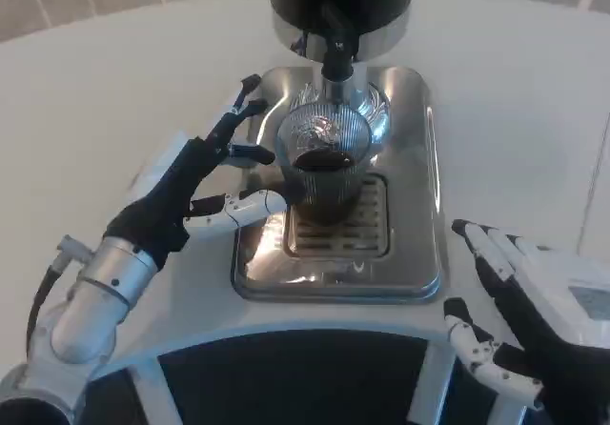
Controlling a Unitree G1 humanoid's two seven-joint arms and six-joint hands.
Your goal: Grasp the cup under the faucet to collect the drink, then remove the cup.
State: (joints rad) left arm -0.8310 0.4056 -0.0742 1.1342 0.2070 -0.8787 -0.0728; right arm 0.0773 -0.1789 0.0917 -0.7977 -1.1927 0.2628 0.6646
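The ribbed glass cup, holding dark drink, is kept on the drip tray directly under the faucet, loosely bracketed by the left hand with fingers spread, while the right hand is held open above the table.

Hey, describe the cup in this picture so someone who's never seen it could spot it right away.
Find the shiny steel drip tray in the middle of the white table. On its slotted grate, right below the black faucet, stands the cup. It is the one clear ribbed glass, with dark drink inside.
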